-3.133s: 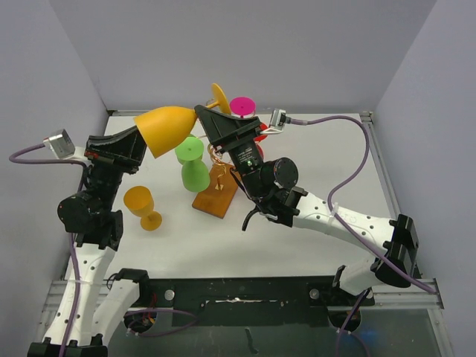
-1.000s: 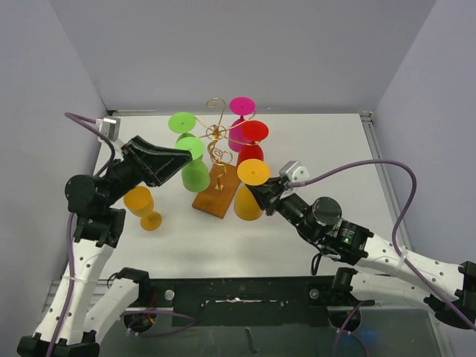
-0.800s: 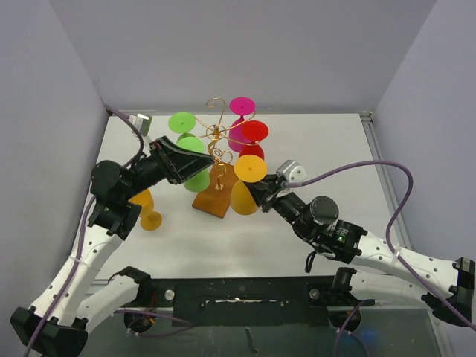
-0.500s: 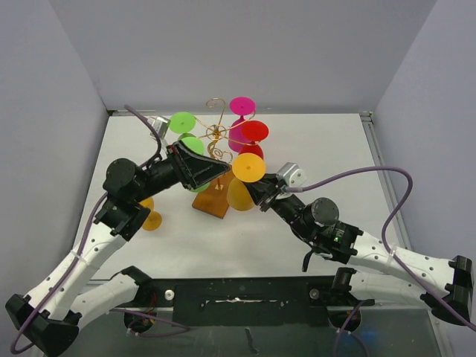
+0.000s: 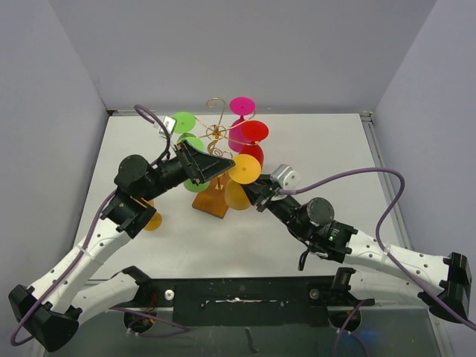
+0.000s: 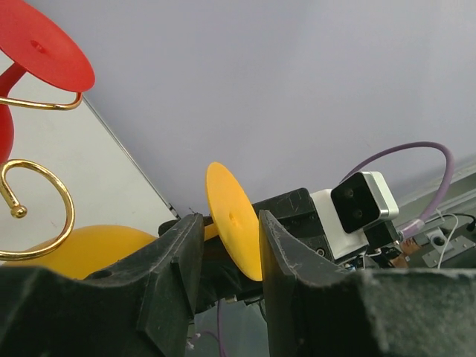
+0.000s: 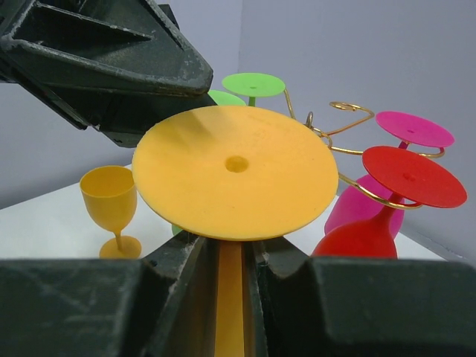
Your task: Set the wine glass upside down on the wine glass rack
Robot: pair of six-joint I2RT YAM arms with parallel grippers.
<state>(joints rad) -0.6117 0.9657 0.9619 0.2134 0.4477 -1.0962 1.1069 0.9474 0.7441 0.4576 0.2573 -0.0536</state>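
Diagonally inward, right arm (image 5: 331,229) toward rack (image 5: 211,201)

Arms reaching inward, left end effector (image 6: 229,227) seemingly part-open, right end effector (image 7: 229,253) clamped.

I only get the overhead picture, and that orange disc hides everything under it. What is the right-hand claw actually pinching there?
Observer: Its own wrist camera shows that. The right gripper is shut on the thin stem of the orange wine glass, just beneath the round foot, which is uppermost.
Operator: And the other claw, is it grabbing too?
Observer: In the left wrist view the left gripper has its jaws apart, with that round foot showing edge-on in the gap. Whether a finger touches it, I cannot tell.
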